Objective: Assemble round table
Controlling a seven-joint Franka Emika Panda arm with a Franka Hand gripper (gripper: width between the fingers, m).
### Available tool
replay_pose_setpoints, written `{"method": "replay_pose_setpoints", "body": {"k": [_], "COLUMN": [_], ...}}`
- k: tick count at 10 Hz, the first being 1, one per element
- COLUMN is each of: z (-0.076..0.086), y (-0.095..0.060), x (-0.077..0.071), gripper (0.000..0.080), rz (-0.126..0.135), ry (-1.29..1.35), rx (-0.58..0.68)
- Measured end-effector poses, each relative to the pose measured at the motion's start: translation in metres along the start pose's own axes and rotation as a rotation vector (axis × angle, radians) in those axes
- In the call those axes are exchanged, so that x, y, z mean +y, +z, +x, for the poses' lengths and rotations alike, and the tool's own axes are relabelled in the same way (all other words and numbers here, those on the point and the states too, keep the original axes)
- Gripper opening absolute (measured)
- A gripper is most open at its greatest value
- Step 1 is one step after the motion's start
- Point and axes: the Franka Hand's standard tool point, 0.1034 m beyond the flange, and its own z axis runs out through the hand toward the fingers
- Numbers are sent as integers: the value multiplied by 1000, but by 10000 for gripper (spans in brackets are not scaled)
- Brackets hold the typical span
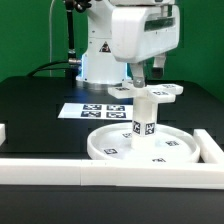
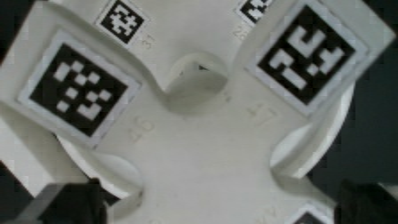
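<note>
Black tabletop (image 1: 40,105) fills the exterior view, edged by a white rail (image 1: 110,167) along the near side. Just behind that rail lies the round disc (image 1: 143,146), flat, rim up. The leg (image 1: 143,113) stands upright on the disc's middle, tags facing the camera. On top of the leg sits the cross-shaped base (image 1: 152,92), level, its lobes reaching out past the leg. Behind the disc, the marker board (image 1: 90,110) lies flat on the tabletop. The gripper (image 1: 139,78) hangs straight above the leg, its fingers reaching down to the base.

From the wrist view, the base (image 2: 196,120) fills the picture, with tags on its lobes. Dark fingertips (image 2: 71,200) show at the edge, on either side of one lobe, but they do not clench it.
</note>
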Motion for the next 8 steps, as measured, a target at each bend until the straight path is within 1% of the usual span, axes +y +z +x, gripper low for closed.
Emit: {"method": "replay_pose_setpoints", "body": {"k": [3, 7, 8], "z": [-4, -4, -5], "y": [10, 11, 11], "x": [-2, -2, -1], "gripper": [649, 649, 558], "rz": [11, 12, 12], "ry": [-28, -21, -18], "rx": [-18, -20, -20]}}
